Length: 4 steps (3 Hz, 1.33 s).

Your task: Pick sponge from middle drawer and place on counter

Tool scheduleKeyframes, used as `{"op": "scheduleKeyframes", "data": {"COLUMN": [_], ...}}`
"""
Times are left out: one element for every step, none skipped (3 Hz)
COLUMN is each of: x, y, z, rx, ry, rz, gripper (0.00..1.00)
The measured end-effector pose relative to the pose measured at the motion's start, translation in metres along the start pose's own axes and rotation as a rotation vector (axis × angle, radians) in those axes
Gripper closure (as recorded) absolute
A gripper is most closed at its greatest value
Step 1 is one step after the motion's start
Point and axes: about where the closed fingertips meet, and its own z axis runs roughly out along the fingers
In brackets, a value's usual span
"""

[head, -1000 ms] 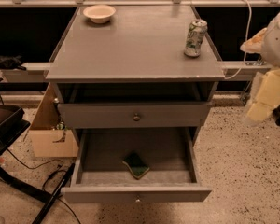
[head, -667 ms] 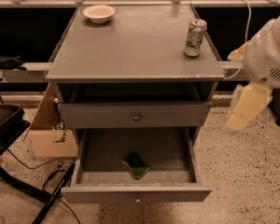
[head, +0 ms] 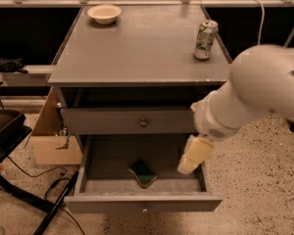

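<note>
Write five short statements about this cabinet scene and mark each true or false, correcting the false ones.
1. The sponge lies inside the open middle drawer. True.
2. The soda can lies tipped over on the counter. False: it stands upright, near the counter's right edge in the picture.
3. The end effector hangs over the right part of the open drawer, apart from the sponge. True.
4. The drawer above is pulled out too. False: it is shut.
5. The bowl sits in the middle drawer. False: it sits at the counter's back left corner.
</note>
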Motion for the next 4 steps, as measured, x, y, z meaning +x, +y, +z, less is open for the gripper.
{"op": "scheduleKeyframes", "data": {"x": [-0.011,-0.018,-0.008,-0.008], "y": [-0.011,-0.024,-0.024,-0.024], "z": [0.074,0.134,0.162,0.166], "rx": [-0.012,-0.027,-0.038,-0.038], "ry": [-0.005,0.034,0.106,0.118], "rz": [0.048,0.094,0.166,0.189], "gripper": [0.00,0.00,0.00,0.00]}}
